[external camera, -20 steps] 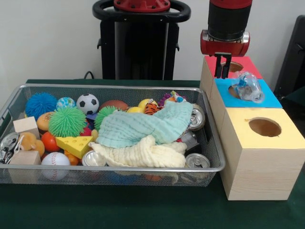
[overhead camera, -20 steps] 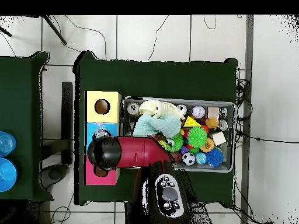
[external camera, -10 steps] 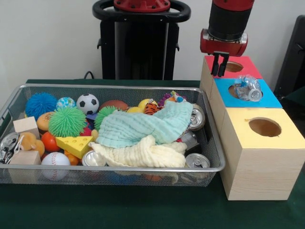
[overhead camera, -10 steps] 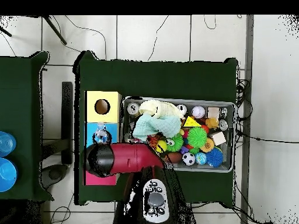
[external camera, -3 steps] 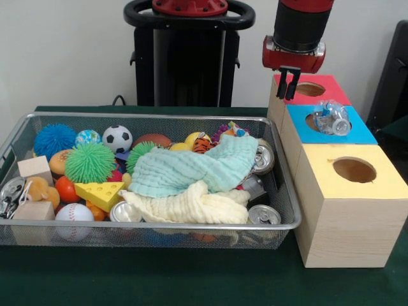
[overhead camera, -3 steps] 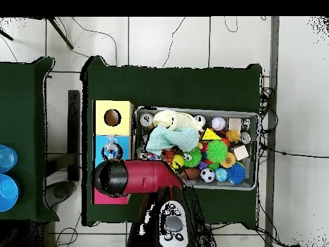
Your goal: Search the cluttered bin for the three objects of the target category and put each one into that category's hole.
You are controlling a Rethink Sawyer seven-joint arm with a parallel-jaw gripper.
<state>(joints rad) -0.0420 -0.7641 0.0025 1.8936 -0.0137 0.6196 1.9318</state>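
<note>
Green-clothed table (external camera, -3 steps: 159, 280) before a pale wall, tiled floor around it in the overhead view. On the cloth, a wire mesh bin (external camera, -3 steps: 284, 191) crammed with balls, wooden blocks and drink cans, and just beside it a row of three wooden boxes topped red (external camera, -3 steps: 335, 89), blue (external camera, -3 steps: 363, 132) and yellow (external camera, -3 steps: 382, 182), each with a round hole.

Crushed clear plastic bottle (external camera, -3 steps: 332, 118) lying across the blue box's hole, resting on the rim and seemingly not dropped through. Gripper (external camera, -3 steps: 288, 86) hanging above the near edge of the red box, well clear of the bottle, fingers (external camera, -3 steps: 282, 84) close together with nothing between them.

Judged from this: one item delivered to its hole at best, perhaps needing a nudge to fall in. No second bottle visible in the bin; possibly buried under the mint cloth (external camera, -3 steps: 191, 169) and cream cloth (external camera, -3 steps: 191, 205) heaped mid-bin. Two more finds apparently left, so digging under the cloths likely needed.
</note>
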